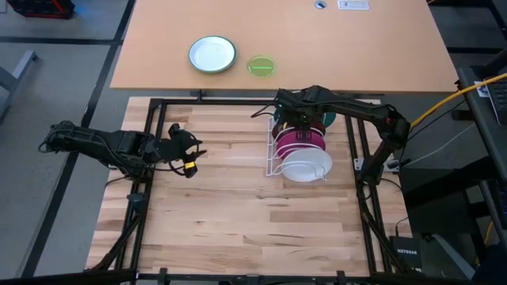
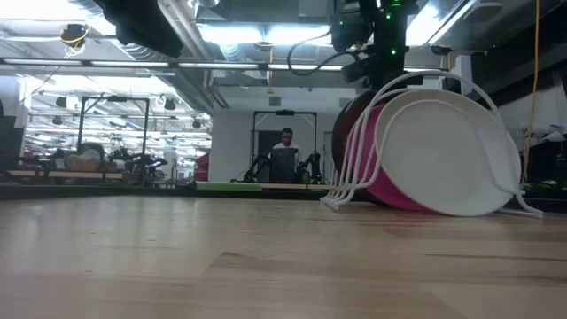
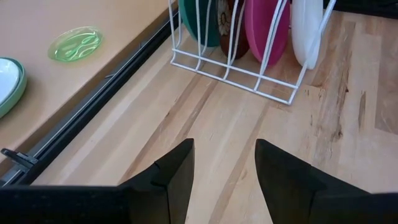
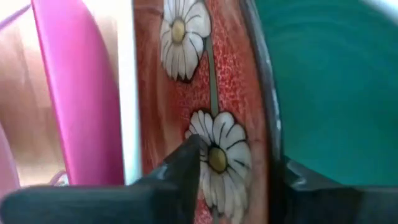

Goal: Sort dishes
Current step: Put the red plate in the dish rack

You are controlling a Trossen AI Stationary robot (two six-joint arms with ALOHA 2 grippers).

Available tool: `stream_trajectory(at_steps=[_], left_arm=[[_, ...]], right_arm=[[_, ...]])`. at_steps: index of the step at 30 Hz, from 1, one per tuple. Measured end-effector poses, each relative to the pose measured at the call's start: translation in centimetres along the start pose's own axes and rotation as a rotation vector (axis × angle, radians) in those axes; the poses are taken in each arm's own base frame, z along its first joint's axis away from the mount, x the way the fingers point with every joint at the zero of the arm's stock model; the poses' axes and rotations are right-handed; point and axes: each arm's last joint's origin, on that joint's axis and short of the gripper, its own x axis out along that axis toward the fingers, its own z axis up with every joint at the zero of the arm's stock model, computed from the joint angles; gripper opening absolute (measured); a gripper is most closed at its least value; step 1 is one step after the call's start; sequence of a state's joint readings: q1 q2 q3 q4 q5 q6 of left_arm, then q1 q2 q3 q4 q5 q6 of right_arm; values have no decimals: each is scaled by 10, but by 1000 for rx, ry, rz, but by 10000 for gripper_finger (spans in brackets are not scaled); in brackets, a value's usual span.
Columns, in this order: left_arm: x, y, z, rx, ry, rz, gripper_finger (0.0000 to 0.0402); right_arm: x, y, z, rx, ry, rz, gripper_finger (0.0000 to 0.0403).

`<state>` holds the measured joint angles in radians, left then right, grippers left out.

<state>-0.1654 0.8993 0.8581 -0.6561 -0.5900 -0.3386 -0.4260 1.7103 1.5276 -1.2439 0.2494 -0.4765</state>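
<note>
Right gripper (image 1: 295,119): we log it down at the far end of the white wire rack (image 1: 275,162), fingers astride the rim of the dark red bowl (image 4: 205,93), one on the daisy-patterned face, the other on the side toward the teal plate (image 4: 329,87). By the right wrist view we judge it to be letting go of that rim.

Left gripper (image 3: 224,177): fingers apart, holding nothing, waiting over the wooden table (image 1: 230,206) well to the left of the rack.

Rack contents, far to near in the high view: teal plate, dark red bowl, pink plate (image 1: 303,140), white plate (image 1: 307,165). All four stand on edge in their own slots.

Outside the rack: a green-rimmed white plate (image 1: 212,54) and a small lime-green dish (image 1: 261,66) lie on the tan table (image 1: 380,47) beyond the frame.

Progress, as we judge it: sorting appears nearly complete, four dishes racked. Outstanding: the bowl is still being released, and we cannot tell whether it is fully seated.
</note>
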Motion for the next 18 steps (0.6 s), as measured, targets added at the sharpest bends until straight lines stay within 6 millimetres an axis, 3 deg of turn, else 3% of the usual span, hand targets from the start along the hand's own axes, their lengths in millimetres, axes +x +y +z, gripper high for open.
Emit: stream_trajectory(at_steps=[7,13,18], left_arm=[[0,0,0,0,4,1,159],[0,0,0,0,4,1,159],[0,0,0,1,4,2,159]], right_arm=[[0,-2,1,5,-4,-33,164],[-8,-3,-1,30,17,-18,146],[-30,-6,-7,32,10,-21,127]])
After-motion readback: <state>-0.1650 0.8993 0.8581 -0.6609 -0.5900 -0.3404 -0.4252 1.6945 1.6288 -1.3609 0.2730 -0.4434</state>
